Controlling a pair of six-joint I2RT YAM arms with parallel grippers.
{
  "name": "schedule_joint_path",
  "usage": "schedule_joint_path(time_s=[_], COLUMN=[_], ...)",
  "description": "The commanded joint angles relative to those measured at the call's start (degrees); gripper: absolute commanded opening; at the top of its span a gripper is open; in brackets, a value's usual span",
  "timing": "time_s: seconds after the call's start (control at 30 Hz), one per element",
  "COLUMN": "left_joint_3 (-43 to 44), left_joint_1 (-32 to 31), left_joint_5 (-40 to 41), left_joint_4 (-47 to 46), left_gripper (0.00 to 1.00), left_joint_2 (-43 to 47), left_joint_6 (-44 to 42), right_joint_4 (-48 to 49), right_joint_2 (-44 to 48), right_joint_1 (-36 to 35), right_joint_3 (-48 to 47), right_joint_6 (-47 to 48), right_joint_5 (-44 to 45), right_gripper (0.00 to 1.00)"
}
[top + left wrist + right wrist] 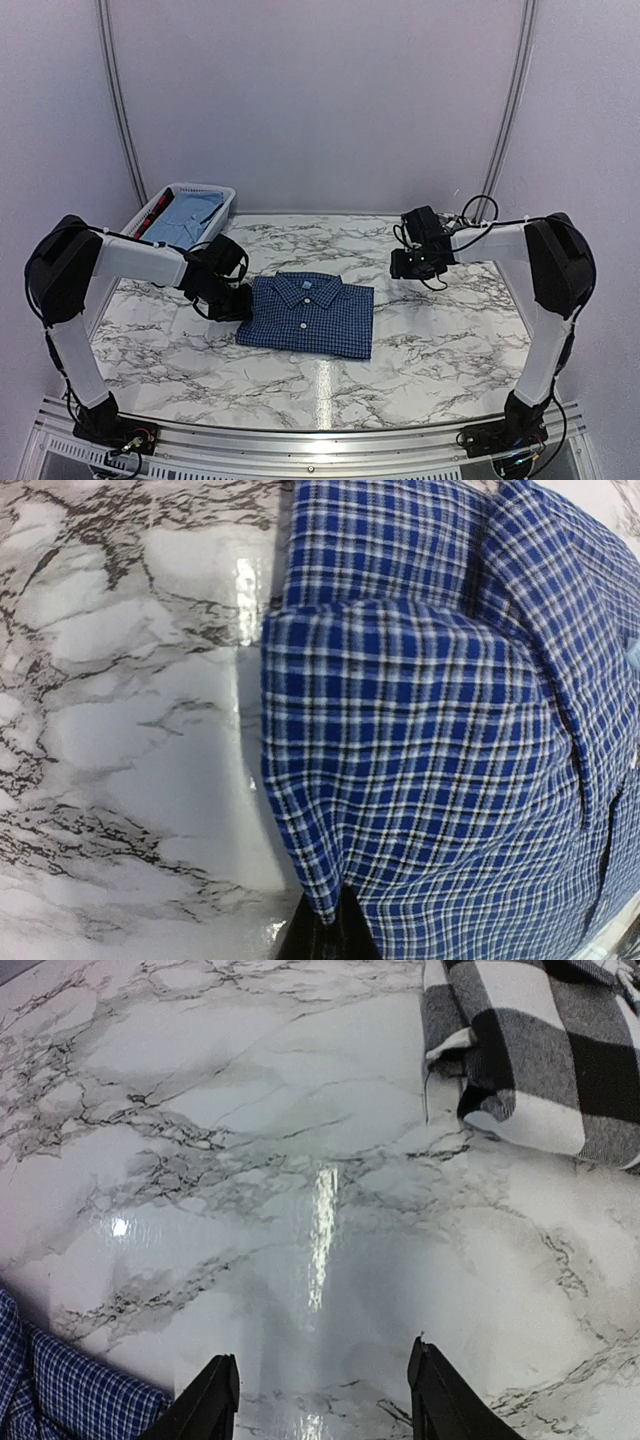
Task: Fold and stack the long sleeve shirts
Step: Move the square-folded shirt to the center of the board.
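The dark blue checked shirt (308,315) lies folded on the marble table, collar toward the back and white buttons up. My left gripper (232,300) is at its left edge. In the left wrist view, the left gripper (335,922) is shut at the edge of the blue shirt (430,730). My right gripper (412,262) hovers right of the shirt, open and empty (322,1360). The black-and-white plaid shirt (540,1050) lies bunched at the upper right of the right wrist view. It does not show in the top view.
A white slatted basket (190,187) stands at the back left, holding a light blue cloth (190,215) and a dark red item. The marble table (440,340) is bare in front of and right of the blue shirt. Pale walls close the back and sides.
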State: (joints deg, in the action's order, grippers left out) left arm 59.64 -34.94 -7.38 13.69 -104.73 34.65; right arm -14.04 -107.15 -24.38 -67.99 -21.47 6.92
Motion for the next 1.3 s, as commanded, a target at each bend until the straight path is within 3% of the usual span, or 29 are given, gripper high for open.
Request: schedule_joint_path(time_s=[0.0,0.23,0.53,0.57,0.6,0.7,0.73,0.8,1.27], left_joint_3=[-4.1,-8.1,-12.8,-12.3,-12.0,-10.8,-10.4,-9.2,-2.7], left_joint_1=[-0.6,0.3,6.8,6.8,6.8,6.2,6.0,5.9,-1.0], left_joint_5=[2.8,6.1,8.2,7.7,5.9,5.2,5.1,4.4,5.0], left_joint_4=[1.9,4.6,9.3,9.6,9.6,9.7,9.8,10.5,14.1], left_gripper=[0.00,0.00,0.00,0.03,0.15,0.70,0.83,0.98,0.99], left_joint_2=[0.4,4.3,9.3,9.3,9.4,11.2,12.1,13.7,20.8], left_joint_6=[2.5,0.0,-5.5,-5.9,-6.2,-6.5,-6.6,-7.1,-7.1], right_joint_4=[-1.7,-4.1,-5.3,-5.1,-4.9,-5.2,-5.2,-5.2,-10.3], right_joint_2=[-3.5,-8.7,-13.3,-13.6,-13.9,-15.2,-15.6,-16.3,-26.8], right_joint_1=[1.3,2.5,6.2,6.3,6.4,6.7,6.6,6.7,7.3], right_joint_3=[-6.9,-15.2,-19.9,-20.0,-20.2,-21.7,-22.2,-22.9,-32.2], right_joint_6=[4.1,7.3,9.5,9.8,10.0,10.3,10.4,10.5,10.1], right_joint_5=[6.5,11.0,10.2,10.1,10.1,10.5,11.0,11.9,16.2], right_gripper=[0.54,0.53,0.50,0.50,0.49,0.46,0.45,0.42,0.34])
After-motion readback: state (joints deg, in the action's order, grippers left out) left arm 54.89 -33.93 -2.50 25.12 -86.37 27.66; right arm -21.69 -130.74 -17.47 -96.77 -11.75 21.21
